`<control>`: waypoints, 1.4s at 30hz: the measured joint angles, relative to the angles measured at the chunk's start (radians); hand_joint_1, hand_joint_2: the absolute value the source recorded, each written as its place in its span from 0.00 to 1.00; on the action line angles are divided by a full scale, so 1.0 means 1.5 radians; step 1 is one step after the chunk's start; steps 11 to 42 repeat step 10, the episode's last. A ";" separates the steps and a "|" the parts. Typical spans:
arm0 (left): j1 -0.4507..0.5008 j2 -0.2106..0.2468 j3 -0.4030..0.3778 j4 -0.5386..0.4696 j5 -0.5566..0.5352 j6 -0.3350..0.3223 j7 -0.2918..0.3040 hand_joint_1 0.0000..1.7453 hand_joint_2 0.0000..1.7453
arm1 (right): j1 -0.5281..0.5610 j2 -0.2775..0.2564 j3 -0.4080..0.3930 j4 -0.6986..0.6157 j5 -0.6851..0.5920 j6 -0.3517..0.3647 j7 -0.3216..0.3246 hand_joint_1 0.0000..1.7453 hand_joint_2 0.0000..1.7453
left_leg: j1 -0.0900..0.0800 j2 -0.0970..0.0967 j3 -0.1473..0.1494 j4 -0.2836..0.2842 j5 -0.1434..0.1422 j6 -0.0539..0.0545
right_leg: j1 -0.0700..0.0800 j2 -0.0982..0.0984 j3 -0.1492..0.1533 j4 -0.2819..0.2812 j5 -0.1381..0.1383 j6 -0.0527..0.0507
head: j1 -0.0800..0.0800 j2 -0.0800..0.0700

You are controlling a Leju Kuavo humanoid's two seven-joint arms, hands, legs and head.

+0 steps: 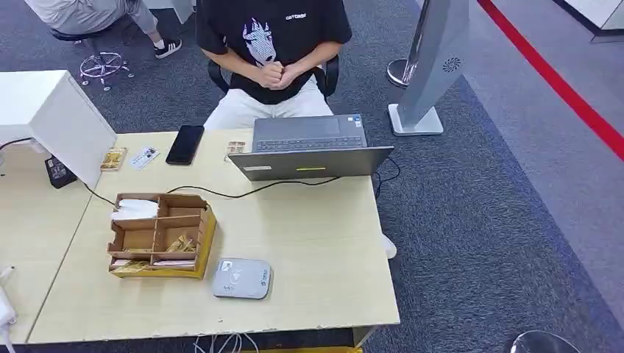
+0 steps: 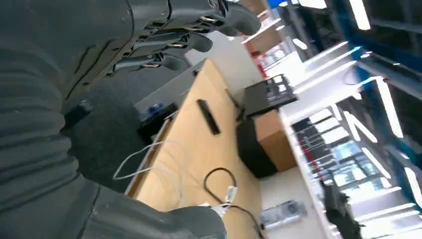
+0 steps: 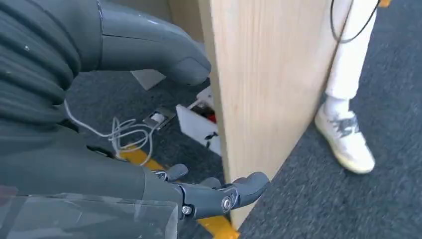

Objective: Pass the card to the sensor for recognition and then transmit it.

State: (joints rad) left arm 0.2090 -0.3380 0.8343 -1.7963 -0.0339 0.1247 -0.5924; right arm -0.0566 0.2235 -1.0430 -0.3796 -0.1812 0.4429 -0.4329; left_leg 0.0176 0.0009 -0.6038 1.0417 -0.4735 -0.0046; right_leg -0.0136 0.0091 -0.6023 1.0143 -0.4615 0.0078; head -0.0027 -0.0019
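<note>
My left hand (image 2: 164,37) hangs beside the table (image 1: 309,243) with its fingers spread loosely and nothing in them; my right hand (image 3: 164,134) hangs low by the table's wooden side panel (image 3: 268,79), thumb and fingers apart, also holding nothing. On the table, near my edge, lies the grey sensor (image 1: 242,279), flat, just right of a cardboard organizer (image 1: 160,234) whose compartments hold white paper and some yellowish packets. I cannot tell for sure which item is the card; a small light card (image 1: 144,157) lies at the far side of the table, between a yellow packet (image 1: 113,159) and a black phone (image 1: 185,144), well apart from the sensor. An open laptop (image 1: 309,151) stands at the far edge, its black cable (image 1: 243,191) running across the tabletop toward the left. A white box (image 1: 55,118) sits at the far left corner. Behind the laptop a person (image 1: 272,51) in a black T-shirt sits with hands clasped. From my right wrist I see white cables (image 3: 124,134) on the carpet under the table and the person's white shoe (image 3: 346,142) beyond the panel.
</note>
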 joint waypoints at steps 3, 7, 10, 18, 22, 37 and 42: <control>-0.019 -0.001 0.035 0.073 0.033 -0.043 0.021 0.00 1.00 | 0.000 0.001 -0.016 0.000 -0.005 0.003 0.016 0.00 1.00 | 0.000 0.000 0.000 0.000 0.000 0.000 | 0.000 0.000 0.000 0.000 0.000 0.000 | 0.000 0.000; -0.077 0.005 0.134 0.270 0.007 -0.124 0.056 0.00 1.00 | -0.001 0.001 -0.032 0.001 0.023 -0.003 0.016 0.00 1.00 | 0.000 0.000 0.002 0.000 -0.001 0.001 | 0.000 0.000 0.001 0.000 0.000 0.000 | -0.001 0.000; -0.112 0.027 0.180 0.459 -0.047 -0.132 0.064 0.00 1.00 | -0.003 -0.003 -0.047 0.004 0.031 -0.030 0.024 0.00 1.00 | -0.002 -0.001 0.002 0.000 -0.001 0.002 | -0.001 -0.001 0.002 0.000 -0.001 0.001 | -0.001 0.000; -0.112 0.027 0.180 0.459 -0.047 -0.132 0.064 0.00 1.00 | -0.003 -0.003 -0.047 0.004 0.031 -0.030 0.024 0.00 1.00 | -0.002 -0.001 0.002 0.000 -0.001 0.002 | -0.001 -0.001 0.002 0.000 -0.001 0.001 | -0.001 0.000; -0.112 0.027 0.180 0.459 -0.047 -0.132 0.064 0.00 1.00 | -0.003 -0.003 -0.047 0.004 0.031 -0.030 0.024 0.00 1.00 | -0.002 -0.001 0.002 0.000 -0.001 0.002 | -0.001 -0.001 0.002 0.000 -0.001 0.001 | -0.001 0.000; -0.112 0.027 0.180 0.459 -0.047 -0.132 0.064 0.00 1.00 | -0.003 -0.003 -0.047 0.004 0.031 -0.030 0.024 0.00 1.00 | -0.002 -0.001 0.002 0.000 -0.001 0.002 | -0.001 -0.001 0.002 0.000 -0.001 0.001 | -0.001 0.000; -0.112 0.027 0.180 0.459 -0.047 -0.132 0.064 0.00 1.00 | -0.003 -0.003 -0.047 0.004 0.031 -0.030 0.024 0.00 1.00 | -0.002 -0.001 0.002 0.000 -0.001 0.002 | -0.001 -0.001 0.002 0.000 -0.001 0.001 | -0.001 0.000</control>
